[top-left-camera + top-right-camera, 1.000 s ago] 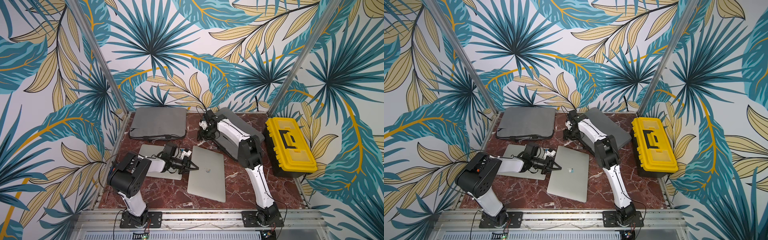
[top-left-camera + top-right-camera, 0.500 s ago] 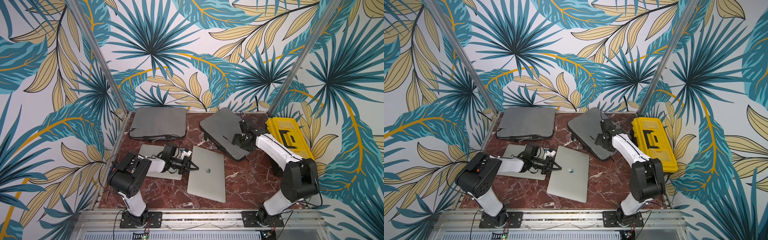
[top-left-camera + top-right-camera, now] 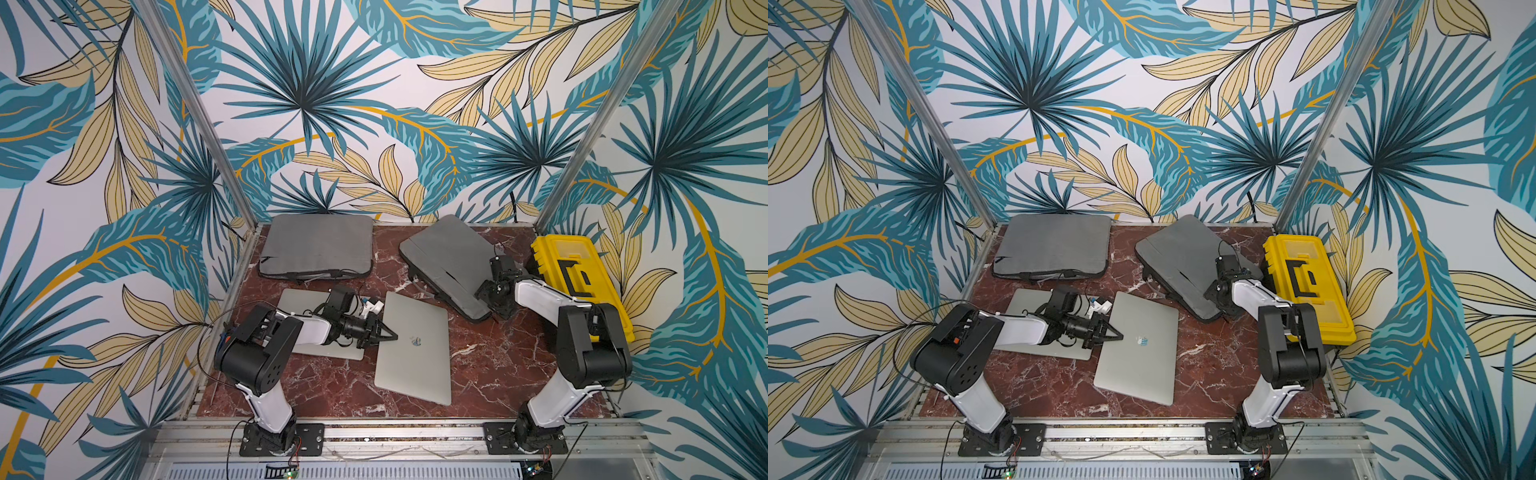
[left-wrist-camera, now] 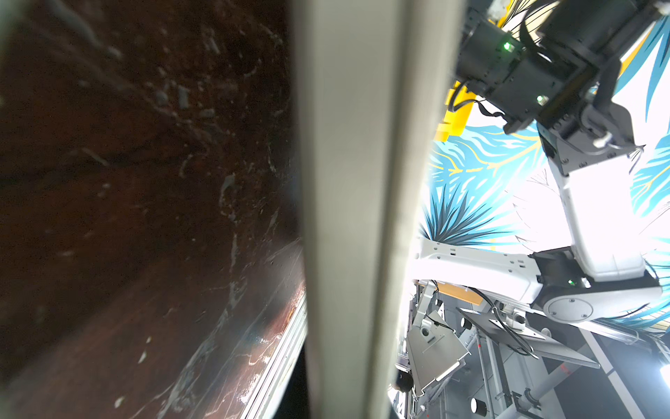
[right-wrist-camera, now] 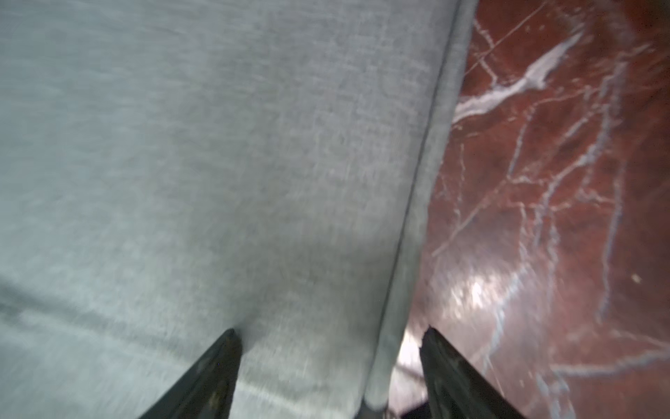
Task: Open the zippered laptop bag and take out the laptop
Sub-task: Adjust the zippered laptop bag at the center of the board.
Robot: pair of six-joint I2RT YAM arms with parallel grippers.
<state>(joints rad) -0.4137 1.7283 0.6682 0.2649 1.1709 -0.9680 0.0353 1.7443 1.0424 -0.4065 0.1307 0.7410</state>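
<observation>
A grey laptop bag (image 3: 444,257) (image 3: 1179,257) lies askew at the back of the table in both top views. My right gripper (image 3: 490,299) (image 3: 1219,301) is at its near right edge. In the right wrist view that gripper (image 5: 330,330) stands open, its dark fingers on either side of the bag's (image 5: 217,145) seamed edge. A silver laptop (image 3: 415,345) (image 3: 1138,345) with a logo lies outside the bag in mid-table. My left gripper (image 3: 388,333) (image 3: 1115,333) is shut on its left edge. The laptop's thin edge (image 4: 355,181) runs through the left wrist view; the fingers are hidden there.
A second grey bag (image 3: 316,245) lies flat at the back left. Another silver laptop (image 3: 303,299) sits under my left arm. A yellow toolbox (image 3: 577,274) stands along the right edge, beside my right arm. The table (image 3: 498,361) is red marble.
My right arm has swung from the bag's far left end back to its near right edge and folded in. The left arm and the laptop have not moved.
</observation>
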